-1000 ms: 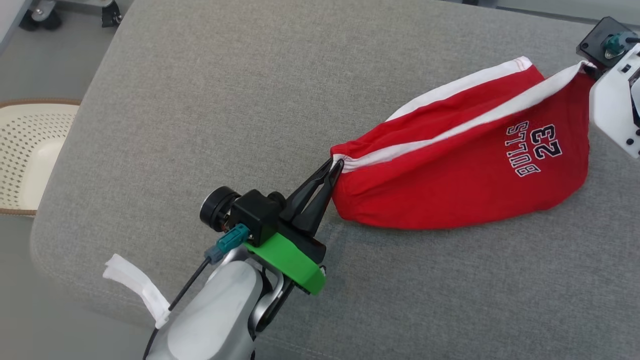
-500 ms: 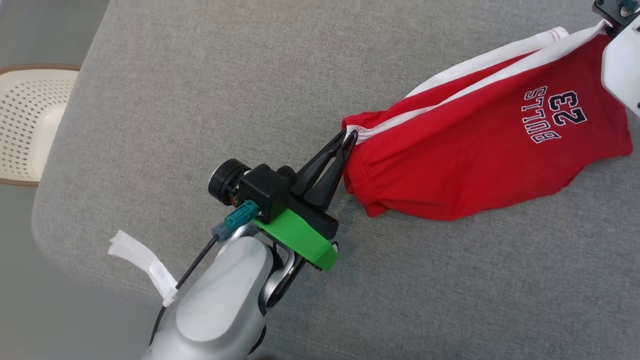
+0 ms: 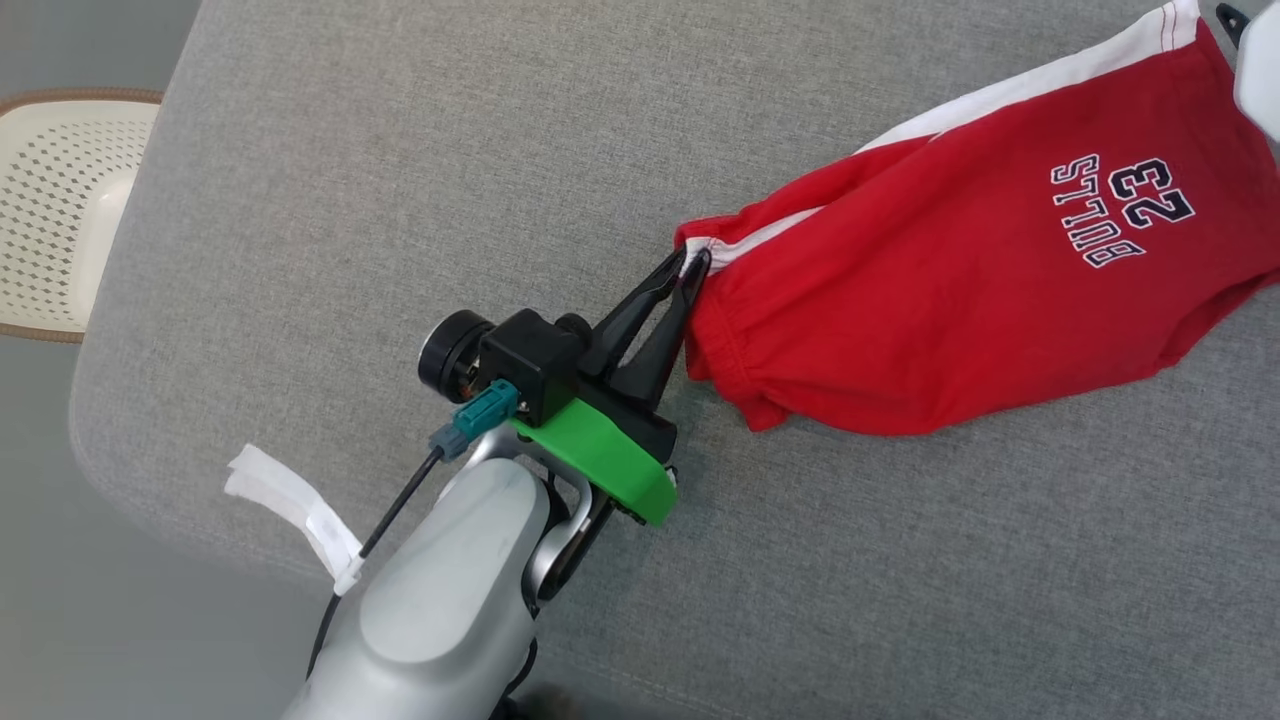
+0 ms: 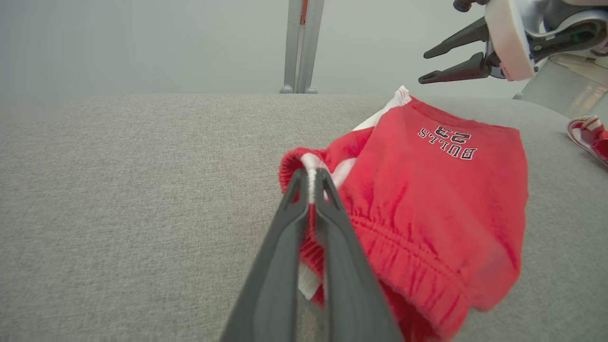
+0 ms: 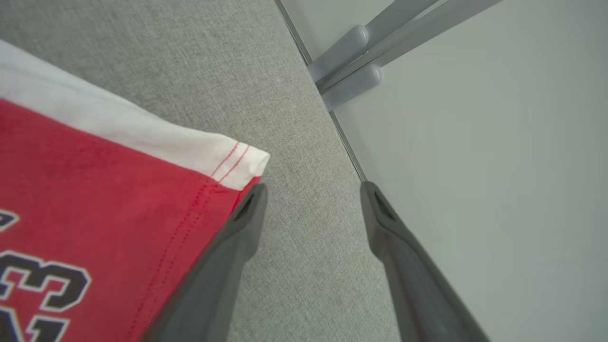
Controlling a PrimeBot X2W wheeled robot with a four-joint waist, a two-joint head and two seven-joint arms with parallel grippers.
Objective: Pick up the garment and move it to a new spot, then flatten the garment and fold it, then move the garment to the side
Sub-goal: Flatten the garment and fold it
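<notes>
On the grey fabric cushion (image 3: pixel 400 200) the red, white-striped cotton shorts (image 3: pixel 950 290) lie folded in half, one leg over the other; my left gripper (image 3: pixel 692 268) clamps their waistband (image 4: pixel 408 251), my right gripper (image 5: pixel 313 187) gapes empty.

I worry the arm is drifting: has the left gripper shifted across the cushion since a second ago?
Yes, slightly. The view shifted, and the left gripper, shut on the shorts, has changed its spacing from the left corner of the cushion.
</notes>
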